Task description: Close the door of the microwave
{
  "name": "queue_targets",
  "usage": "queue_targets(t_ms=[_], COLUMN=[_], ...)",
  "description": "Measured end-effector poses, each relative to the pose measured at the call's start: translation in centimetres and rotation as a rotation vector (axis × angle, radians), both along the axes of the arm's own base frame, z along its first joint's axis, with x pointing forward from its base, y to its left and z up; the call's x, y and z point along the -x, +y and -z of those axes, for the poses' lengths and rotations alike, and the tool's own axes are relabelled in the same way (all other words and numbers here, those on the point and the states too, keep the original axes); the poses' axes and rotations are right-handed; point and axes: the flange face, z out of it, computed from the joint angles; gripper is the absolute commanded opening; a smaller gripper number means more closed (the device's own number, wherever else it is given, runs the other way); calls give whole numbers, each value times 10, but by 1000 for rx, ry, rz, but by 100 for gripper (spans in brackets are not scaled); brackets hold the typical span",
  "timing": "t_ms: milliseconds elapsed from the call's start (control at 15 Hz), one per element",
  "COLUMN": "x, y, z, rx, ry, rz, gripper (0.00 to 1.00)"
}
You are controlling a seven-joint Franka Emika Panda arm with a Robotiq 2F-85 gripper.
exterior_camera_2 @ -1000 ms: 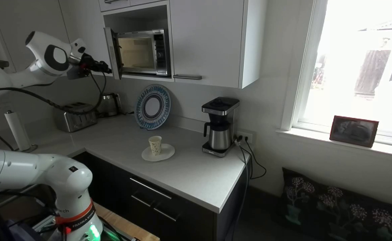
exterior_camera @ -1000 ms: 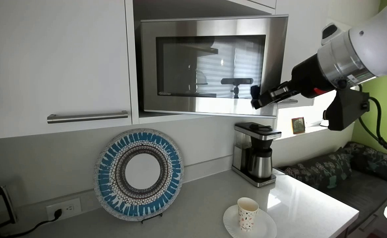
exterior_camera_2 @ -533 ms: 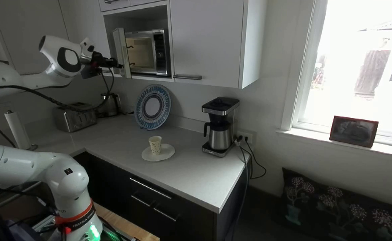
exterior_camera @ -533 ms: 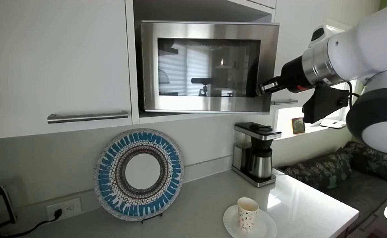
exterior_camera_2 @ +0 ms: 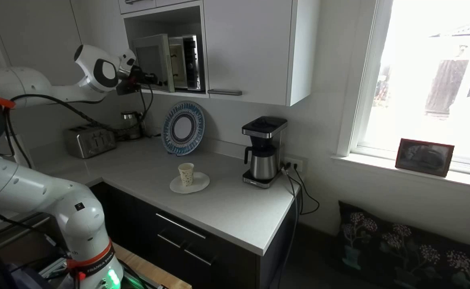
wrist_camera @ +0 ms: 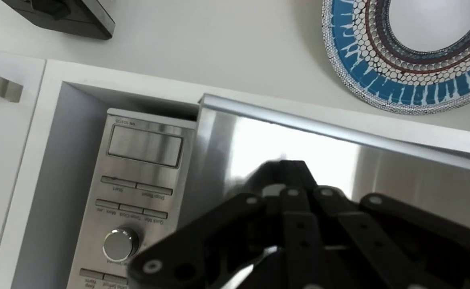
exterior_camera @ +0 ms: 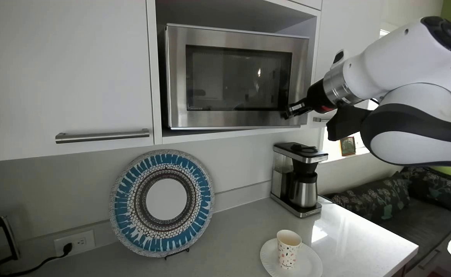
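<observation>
Wrist view, Robotiq gripper (wrist_camera: pixel 295 170) with fingers closed together at the steel microwave door (wrist_camera: pixel 387 168), microwave (wrist_camera: pixel 142 168) past the door's free edge, in an exterior view, blue-patterned platter (exterior_camera: pixel 166 199) standing below the microwave, in an exterior view, door ajar, microwave inside white cabinet niche (exterior_camera_2: pixel 161 26)

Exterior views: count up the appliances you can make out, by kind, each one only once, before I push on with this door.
Microwave: 1, its door partly open
Coffee maker: 1
Toaster: 1
Kettle: 1, partly hidden
Total: 4
</observation>
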Motion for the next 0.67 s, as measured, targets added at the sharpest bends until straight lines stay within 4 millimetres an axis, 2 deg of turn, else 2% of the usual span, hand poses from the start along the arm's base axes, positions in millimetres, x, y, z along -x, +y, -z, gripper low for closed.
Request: queue_targets(t_ms=[133,667], x=[-7,-6], y=[0,2], z=[2,-2], rx=[-5,-4], ry=[8,2], rz=[-5,-9], gripper=[1,0])
